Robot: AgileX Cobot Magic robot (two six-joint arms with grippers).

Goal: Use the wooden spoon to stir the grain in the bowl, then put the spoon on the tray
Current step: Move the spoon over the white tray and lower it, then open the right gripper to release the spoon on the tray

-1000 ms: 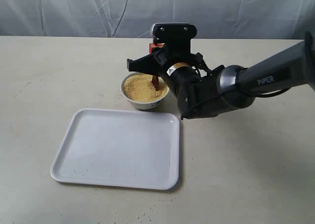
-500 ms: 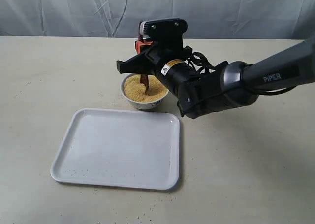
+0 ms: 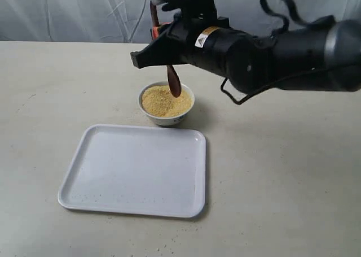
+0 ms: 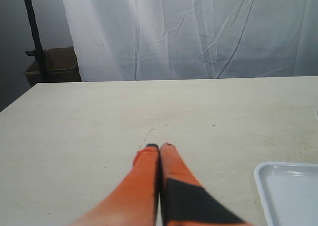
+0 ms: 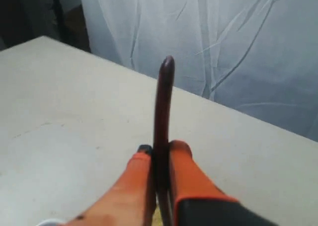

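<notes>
The small white bowl [image 3: 169,119] holds a mound of yellow grain [image 3: 159,101] and stands just behind the large white tray [image 3: 135,169]. My right gripper [image 3: 154,30] is raised above the bowl, shut on the slim handle of the dark wooden spoon [image 3: 173,81]. The spoon hangs nearly upright, its oval end just over the grain near the bowl's far rim. In the right wrist view the spoon handle [image 5: 163,97] sticks out between the shut right gripper [image 5: 159,149]. My left gripper [image 4: 159,146] hovers over bare table, shut and empty, with a tray corner [image 4: 288,186] beside it.
A few stray grains lie on the table around the tray. A white curtain [image 3: 84,11] hangs behind the table. A black pole [image 4: 34,32] and a cardboard box [image 4: 54,67] stand beyond the table's far edge.
The right arm has risen and shifted a little left, lifting the spoon out of the grain until it hangs above the bowl. Bowl and tray have not moved.
</notes>
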